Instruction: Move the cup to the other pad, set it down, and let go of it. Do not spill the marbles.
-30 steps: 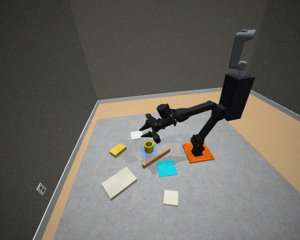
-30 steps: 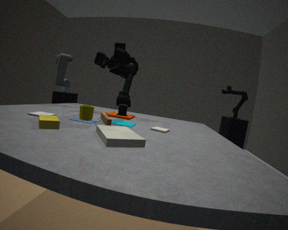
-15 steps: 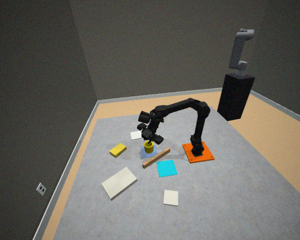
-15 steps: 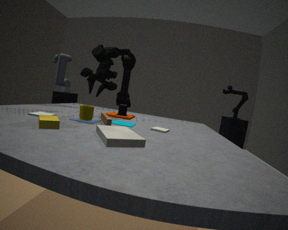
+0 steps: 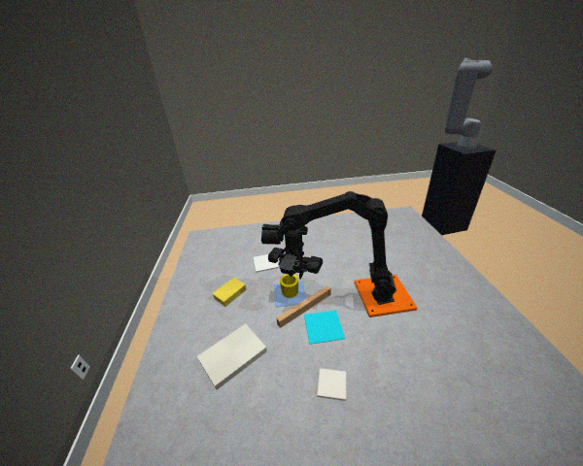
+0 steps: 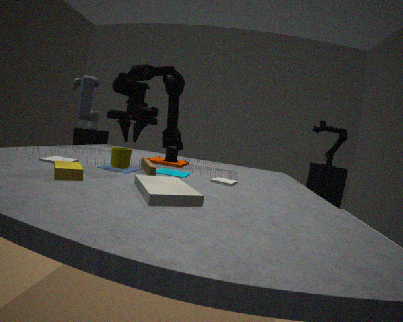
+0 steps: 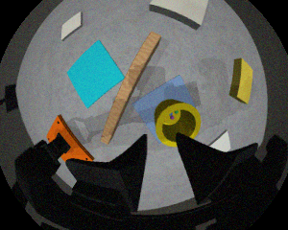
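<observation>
Claw (image 6: 131, 137) hangs above the yellow cup (image 6: 121, 157), fingers part-spread, gripping nothing. Cup upright on the pale blue pad (image 6: 118, 168), marbles (image 7: 175, 115) inside. Cyan pad (image 6: 172, 172) lies beyond the wooden bar (image 6: 148, 165).

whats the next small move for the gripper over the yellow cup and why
Probably descend straight down. The black gripper hangs above the yellow cup, clear of its rim, holding nothing, with fingers apart. The cup stands upright on the pale blue pad, marbles inside, so it isn't gripped yet.
</observation>
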Available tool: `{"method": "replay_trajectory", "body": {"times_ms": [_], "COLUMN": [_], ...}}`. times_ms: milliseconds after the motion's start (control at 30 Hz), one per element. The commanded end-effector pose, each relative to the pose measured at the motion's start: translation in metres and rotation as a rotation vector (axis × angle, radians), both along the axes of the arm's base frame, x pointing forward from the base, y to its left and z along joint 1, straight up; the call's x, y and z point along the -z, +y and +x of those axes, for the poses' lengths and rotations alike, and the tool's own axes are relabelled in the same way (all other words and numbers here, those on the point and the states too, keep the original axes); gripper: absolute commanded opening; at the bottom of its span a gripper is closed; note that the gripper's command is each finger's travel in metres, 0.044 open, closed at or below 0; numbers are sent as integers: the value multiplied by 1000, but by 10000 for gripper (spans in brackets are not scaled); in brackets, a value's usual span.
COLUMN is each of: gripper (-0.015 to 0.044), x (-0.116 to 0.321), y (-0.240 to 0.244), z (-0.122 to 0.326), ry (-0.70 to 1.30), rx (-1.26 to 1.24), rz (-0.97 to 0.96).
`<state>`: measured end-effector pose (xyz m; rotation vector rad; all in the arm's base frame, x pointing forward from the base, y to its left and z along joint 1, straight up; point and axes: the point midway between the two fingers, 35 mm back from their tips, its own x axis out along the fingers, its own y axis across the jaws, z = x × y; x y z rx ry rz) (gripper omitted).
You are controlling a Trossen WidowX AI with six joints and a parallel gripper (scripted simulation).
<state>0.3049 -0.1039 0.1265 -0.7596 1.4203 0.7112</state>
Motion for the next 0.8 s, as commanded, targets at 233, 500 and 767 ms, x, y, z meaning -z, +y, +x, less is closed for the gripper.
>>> {"method": "replay_trajectory", "body": {"times_ms": [233,500,767], "gripper": [167,167,167], "x": [15,28,41], "y": [-1,-1,-2], "z": [2,3,3], "ry": [5,5,5], "rx": [-10,-10,-10], "rz": [5,5,5]}}
